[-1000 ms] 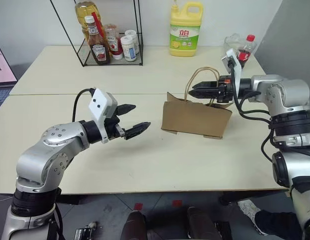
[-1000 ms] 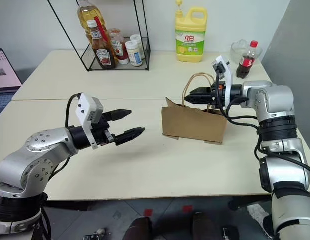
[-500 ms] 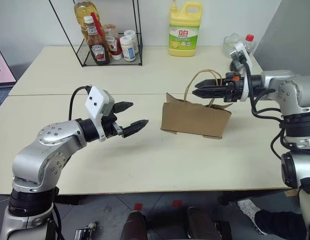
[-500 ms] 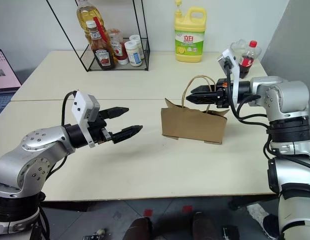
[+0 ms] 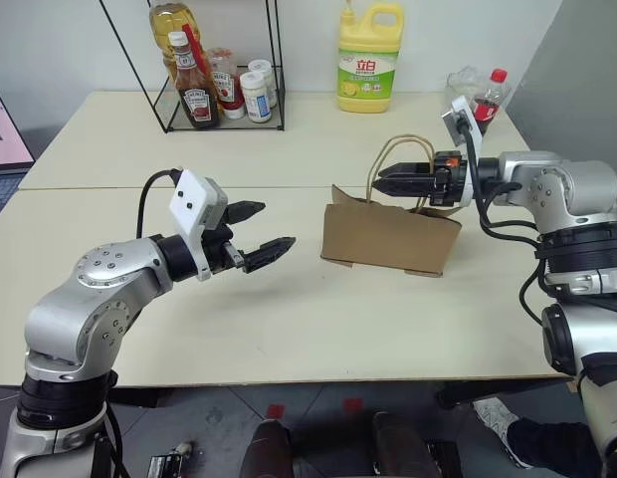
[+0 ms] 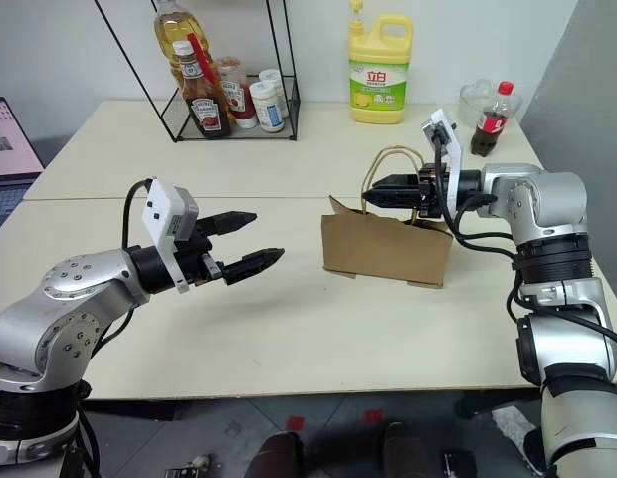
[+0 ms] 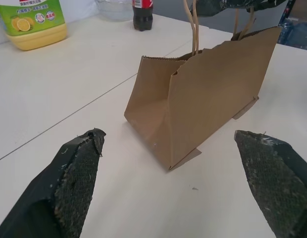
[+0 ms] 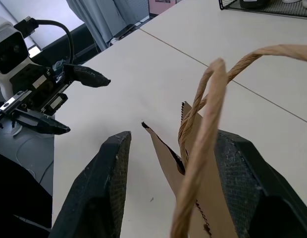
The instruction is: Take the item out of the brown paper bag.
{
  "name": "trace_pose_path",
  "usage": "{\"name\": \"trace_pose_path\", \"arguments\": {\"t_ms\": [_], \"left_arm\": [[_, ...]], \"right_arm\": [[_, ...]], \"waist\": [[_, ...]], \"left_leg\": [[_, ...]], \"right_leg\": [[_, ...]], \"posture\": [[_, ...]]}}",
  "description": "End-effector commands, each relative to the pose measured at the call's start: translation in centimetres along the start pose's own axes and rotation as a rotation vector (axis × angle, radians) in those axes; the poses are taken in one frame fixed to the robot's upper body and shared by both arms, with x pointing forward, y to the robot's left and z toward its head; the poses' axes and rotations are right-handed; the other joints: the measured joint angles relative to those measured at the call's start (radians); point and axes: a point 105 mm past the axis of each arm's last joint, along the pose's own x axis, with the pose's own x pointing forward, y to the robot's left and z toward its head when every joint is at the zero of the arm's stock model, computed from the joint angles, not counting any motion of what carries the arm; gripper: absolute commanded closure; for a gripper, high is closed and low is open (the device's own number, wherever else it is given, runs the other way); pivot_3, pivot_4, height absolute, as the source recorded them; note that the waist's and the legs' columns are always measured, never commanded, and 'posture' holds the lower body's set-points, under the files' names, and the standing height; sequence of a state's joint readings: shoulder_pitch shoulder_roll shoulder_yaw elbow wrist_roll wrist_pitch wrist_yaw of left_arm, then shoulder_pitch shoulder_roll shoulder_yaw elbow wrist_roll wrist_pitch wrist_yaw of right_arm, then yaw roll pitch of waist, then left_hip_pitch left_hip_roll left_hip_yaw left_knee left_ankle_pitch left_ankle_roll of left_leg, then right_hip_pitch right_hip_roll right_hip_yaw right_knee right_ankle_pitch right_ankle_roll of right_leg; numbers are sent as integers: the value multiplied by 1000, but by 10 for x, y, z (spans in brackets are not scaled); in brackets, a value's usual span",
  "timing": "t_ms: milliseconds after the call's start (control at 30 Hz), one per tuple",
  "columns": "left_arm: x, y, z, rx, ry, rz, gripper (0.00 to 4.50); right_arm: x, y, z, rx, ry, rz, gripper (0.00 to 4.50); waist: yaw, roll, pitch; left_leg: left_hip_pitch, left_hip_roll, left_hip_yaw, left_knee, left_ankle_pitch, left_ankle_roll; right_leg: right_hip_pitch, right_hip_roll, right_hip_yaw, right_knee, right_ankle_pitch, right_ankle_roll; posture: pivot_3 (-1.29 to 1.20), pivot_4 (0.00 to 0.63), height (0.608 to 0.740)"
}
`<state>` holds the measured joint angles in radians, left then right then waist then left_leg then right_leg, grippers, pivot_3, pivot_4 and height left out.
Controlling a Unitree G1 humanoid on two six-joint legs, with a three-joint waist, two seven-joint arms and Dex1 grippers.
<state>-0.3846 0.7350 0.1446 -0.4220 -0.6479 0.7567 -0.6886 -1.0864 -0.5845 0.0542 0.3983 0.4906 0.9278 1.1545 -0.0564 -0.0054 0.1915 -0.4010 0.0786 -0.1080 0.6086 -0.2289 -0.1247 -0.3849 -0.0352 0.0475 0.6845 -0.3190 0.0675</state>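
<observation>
While the brown paper bag (image 5: pixel 390 237) stood upright on the pale, smooth tabletop (image 5: pixel 289 309), its plain kraft sides showed sharp folded creases and a zigzag-cut top edge. Two tan twisted-cord loop handles (image 5: pixel 403 159) rose from its mouth. The snack packet could not be seen, so whether it lay inside the bag could not be told.

The right gripper (image 5: pixel 386 184) reached level across the bag's mouth, at the handles. In the right wrist view its two black, rough-padded fingers (image 8: pixel 111 178) stood apart with a cord loop between them, and they were not pressed on the cord, so the gripper was unclenched and grasped nothing.

The left gripper (image 5: pixel 264 231) hovered above the table, well apart from the bag and pointing toward it. Its textured black fingers (image 7: pixel 76 178) were spread wide and empty.

At the back of the table stood a yellow plastic detergent jug (image 5: pixel 369 57) with a green label, and a black wire rack (image 5: pixel 224 70) holding a ketchup bottle (image 5: pixel 196 95), an oil bottle (image 5: pixel 173 25) and small jars. A cola bottle with a red cap (image 5: pixel 489 95) stood near the right arm.
</observation>
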Motion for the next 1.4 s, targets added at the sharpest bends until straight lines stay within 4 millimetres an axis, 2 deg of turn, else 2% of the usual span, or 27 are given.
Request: {"name": "trace_pose_path", "arguments": {"t_ms": [33,300,467,700,867,1400], "left_arm": [[-4,0,10,47,-23,13,0],[-7,1,8,45,-20,22,0],[-6,1,8,46,-21,21,0],[-4,3,10,53,-20,15,0],[-4,2,12,56,-20,9,0],[-7,2,10,55,-18,25,0]], "right_arm": [[-4,5,20,-52,-43,7,1869],[-31,11,23,-29,-13,25,1869],[-38,15,20,-13,0,39,1869],[-31,11,13,5,-10,38,1869],[-16,8,14,4,-32,48,1869],[-10,5,18,7,-51,68,1869]], "waist": [[0,0,0],[3,0,0],[1,0,0],[0,0,0],[0,0,0],[0,0,0]], "left_leg": [[0,0,0,0,0,0],[0,0,0,0,0,0],[0,0,0,0,0,0],[0,0,0,0,0,0],[0,0,0,0,0,0],[0,0,0,0,0,0]], "right_leg": [[0,0,0,0,0,0],[0,0,0,0,0,0],[0,0,0,0,0,0],[0,0,0,0,0,0],[0,0,0,0,0,0],[0,0,0,0,0,0]], "posture": [[0,150,740],[0,150,740],[0,150,740],[0,150,740],[0,150,740],[0,150,740]]}}
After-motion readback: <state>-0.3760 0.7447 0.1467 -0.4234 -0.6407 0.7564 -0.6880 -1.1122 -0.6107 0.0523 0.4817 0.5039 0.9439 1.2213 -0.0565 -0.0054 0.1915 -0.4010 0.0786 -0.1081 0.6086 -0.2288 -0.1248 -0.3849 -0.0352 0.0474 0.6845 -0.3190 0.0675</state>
